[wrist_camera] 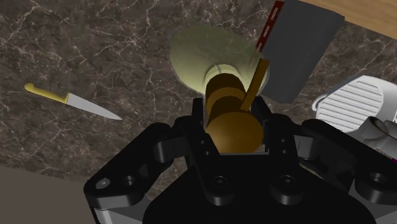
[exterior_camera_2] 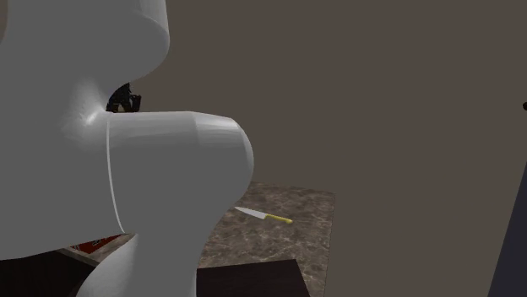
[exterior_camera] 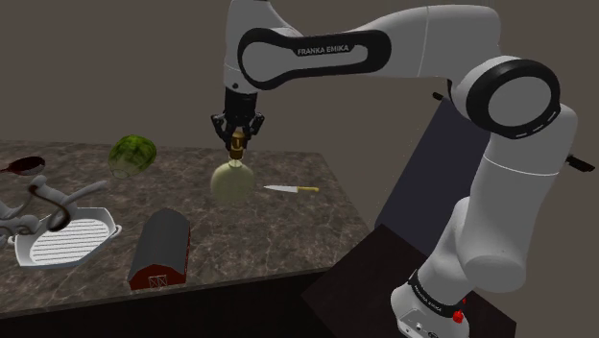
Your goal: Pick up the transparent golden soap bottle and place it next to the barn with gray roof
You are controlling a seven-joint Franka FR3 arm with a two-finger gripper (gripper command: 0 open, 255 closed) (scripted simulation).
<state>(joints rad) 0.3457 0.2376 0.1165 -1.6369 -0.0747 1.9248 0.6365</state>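
Gripper: your gripper (exterior_camera: 236, 137) hangs straight down from the white arm (exterior_camera: 317, 48) over the middle of the dark marbled counter (exterior_camera: 288, 240). It sits right at the top of the soap bottle (exterior_camera: 233, 181).
Fingers: in the wrist view you see the two black fingers (wrist_camera: 196, 137) pressed against either side of the golden-brown pump head, so they are clenched on the bottle's top.
Soap bottle: it stands upright, with a round, pale yellow-green see-through body and a golden-brown neck and pump. In the shoulder view its base looks level with the counter, and you cannot tell whether it is lifted off.
Barn: the barn (exterior_camera: 161, 248) has red walls under a rounded gray roof. It sits near the counter's front edge, toward the shoulder view's lower left of the bottle and apart from it.
Knife: a knife (exterior_camera: 291, 189) with a yellow handle lies flat on the counter, near the bottle on the shoulder view's right and not touching it. In the second exterior view you find it to the right of the arm's big white links.
Grill pan: a white ridged grill pan (exterior_camera: 67, 238) lies just beside the barn, on the shoulder view's left.
Melon: a green melon (exterior_camera: 131, 154) rests at the counter's far side, well apart from the bottle.
Stand: the dark stand (exterior_camera: 384, 254) meets the counter at the shoulder view's lower right.
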